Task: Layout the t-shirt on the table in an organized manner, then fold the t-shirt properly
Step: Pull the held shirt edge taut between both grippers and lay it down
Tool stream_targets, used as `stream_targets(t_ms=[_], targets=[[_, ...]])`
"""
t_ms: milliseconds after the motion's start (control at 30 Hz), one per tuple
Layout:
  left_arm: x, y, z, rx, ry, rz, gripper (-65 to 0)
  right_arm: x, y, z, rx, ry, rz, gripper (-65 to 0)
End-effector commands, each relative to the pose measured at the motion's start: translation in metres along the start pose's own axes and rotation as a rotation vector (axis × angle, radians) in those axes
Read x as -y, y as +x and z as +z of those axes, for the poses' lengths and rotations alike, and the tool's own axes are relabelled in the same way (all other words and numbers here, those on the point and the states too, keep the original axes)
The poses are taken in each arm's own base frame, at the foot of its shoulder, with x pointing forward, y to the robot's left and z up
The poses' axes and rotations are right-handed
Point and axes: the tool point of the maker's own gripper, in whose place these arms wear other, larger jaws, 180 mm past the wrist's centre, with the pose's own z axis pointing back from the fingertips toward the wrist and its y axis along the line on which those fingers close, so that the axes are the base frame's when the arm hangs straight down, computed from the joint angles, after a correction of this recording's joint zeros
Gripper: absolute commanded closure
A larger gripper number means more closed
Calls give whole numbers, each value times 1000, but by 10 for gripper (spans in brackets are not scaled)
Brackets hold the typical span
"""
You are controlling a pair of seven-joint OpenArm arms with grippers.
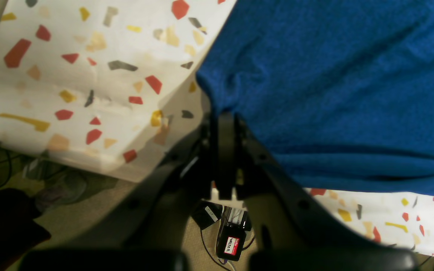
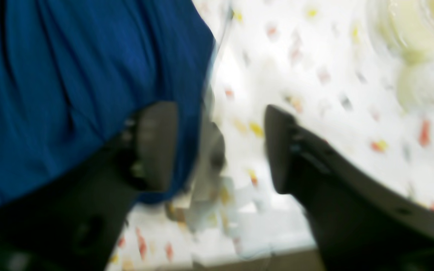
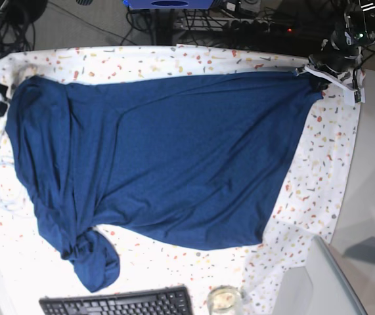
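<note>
The laying-out step is judged to be in hand. Nearest, a keyboard (image 3: 116,302) and a glass jar (image 3: 224,300) are set at the counter (image 3: 318,164) edge, close to a bunched sleeve that may be snagged when smoothed. The t-shirt (image 3: 167,157) is spread across the counter, wrinkled at one end. The right claw (image 2: 220,146) is seen wide, its jaws apart beside the fabric edge. Farthest, a corner is pinched in the left claw (image 1: 226,120). A fresh hold on the loose end is called for next.
</note>
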Motion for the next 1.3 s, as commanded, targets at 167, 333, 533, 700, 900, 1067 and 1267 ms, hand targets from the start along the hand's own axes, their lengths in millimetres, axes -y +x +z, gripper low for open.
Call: stream_targets(t_ms=[167, 333, 533, 700, 900, 1067, 1267], targets=[[-1, 11, 2, 36, 0, -9, 0, -8, 36, -23, 21, 102, 21, -461], [-2, 11, 2, 35, 1, -9, 0, -15, 31, -39, -13, 141, -19, -459], [-2, 10, 2, 33, 1, -10, 0, -15, 26, -40, -25, 141, -24, -440], [-2, 9, 2, 30, 1, -8, 0, -7, 29, -38, -26, 127, -16, -27], [-2, 9, 3, 30, 1, -10, 0, 12, 20, -33, -41, 94, -45, 0], [-1, 7, 5, 27, 0, -12, 0, 36, 20, -23, -9, 36, -116, 0], [6, 10, 12, 45, -14, -17, 0, 49, 3, -19, -34, -19, -165, 0]])
